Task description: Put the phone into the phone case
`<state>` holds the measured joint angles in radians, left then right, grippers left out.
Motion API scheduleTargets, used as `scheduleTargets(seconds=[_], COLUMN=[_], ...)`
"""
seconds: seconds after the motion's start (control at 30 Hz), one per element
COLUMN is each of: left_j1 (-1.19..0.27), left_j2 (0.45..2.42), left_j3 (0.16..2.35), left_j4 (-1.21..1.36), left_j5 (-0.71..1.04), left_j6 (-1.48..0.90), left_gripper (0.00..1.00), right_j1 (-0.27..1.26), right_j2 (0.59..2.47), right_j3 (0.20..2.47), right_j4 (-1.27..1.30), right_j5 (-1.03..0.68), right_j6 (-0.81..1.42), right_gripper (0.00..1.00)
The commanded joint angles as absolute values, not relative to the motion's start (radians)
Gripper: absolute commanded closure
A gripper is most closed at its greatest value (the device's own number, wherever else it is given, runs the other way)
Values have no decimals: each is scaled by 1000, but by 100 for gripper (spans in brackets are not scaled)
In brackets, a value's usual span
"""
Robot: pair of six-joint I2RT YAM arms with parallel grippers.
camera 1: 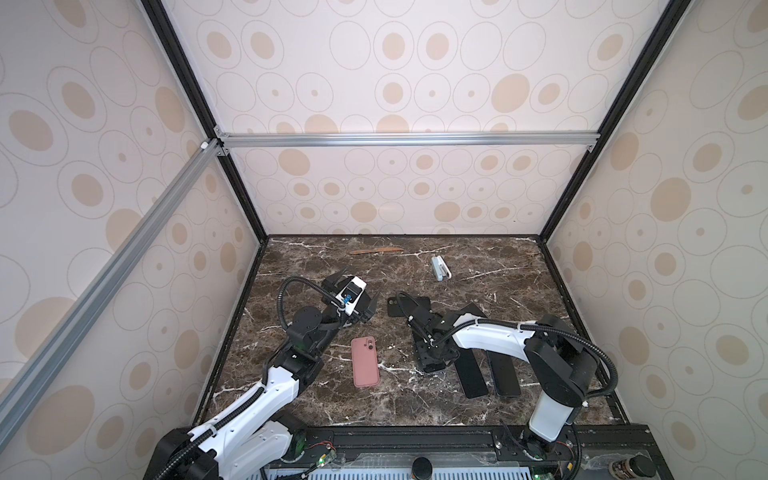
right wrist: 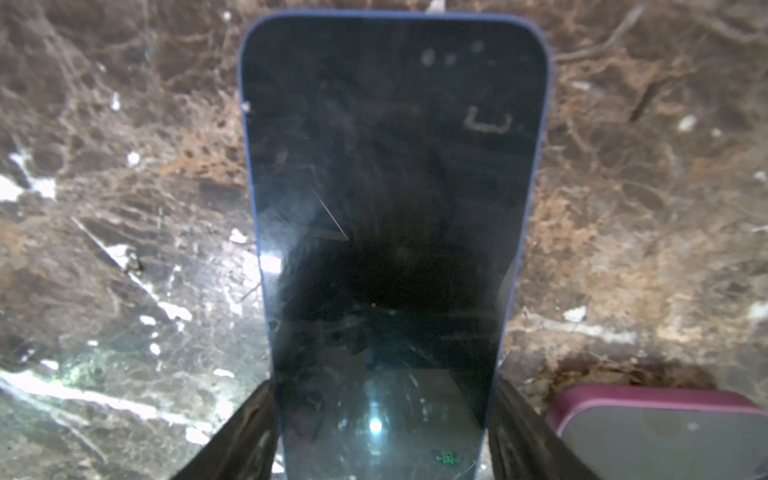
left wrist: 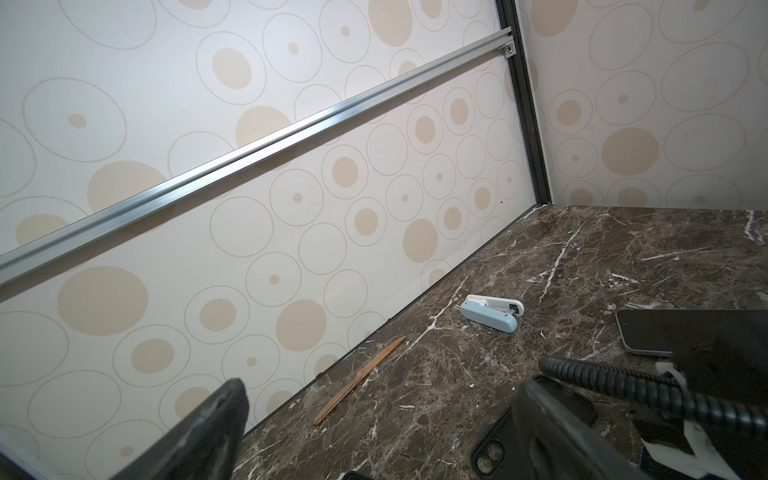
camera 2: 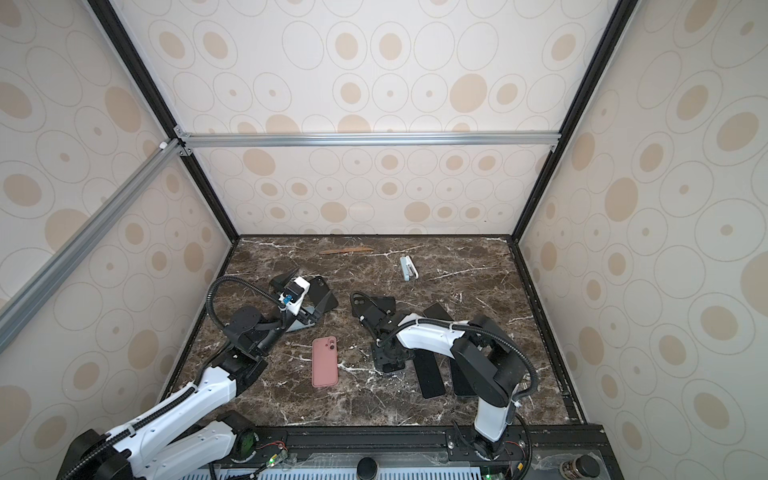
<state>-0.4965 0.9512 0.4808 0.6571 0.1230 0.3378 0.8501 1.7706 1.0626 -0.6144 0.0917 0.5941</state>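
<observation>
The right pincer (right wrist: 382, 388) clamps the phone (right wrist: 390, 187) by its long edges on the worktop (right wrist: 124, 166); the left pincer (left wrist: 380, 390) stands wide apart.

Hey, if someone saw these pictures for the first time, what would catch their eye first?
Probably the pink phone case, lying flat on the dark marble table, left of centre in both top views. Next, the right gripper with a blue-edged phone between its fingers, filling the right wrist view.
</observation>
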Motion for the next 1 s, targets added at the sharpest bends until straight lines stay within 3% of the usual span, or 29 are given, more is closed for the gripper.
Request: scheduleTargets(seconds=[0.0,0.23,0.67,0.97], left_j1=[-498,-498,-483,-444], left_j2=[922,929,1043,1181], left_j3=[480,498,688,872], left_j4=[669,639,380,161], left_j5=[102,72,24,218], left_j6=[374,352,162,3], left_gripper=[1,1,1,2], right_j1=[852,853,852,851], right_j2=[1766,1682,1559,1450], right_j3=[1034,988,935,872], right_j4=[-636,-585,-483,-399], right_j5=[124,134,162,189], right_j6=[594,577,472,440], right_gripper=[33,42,43,43])
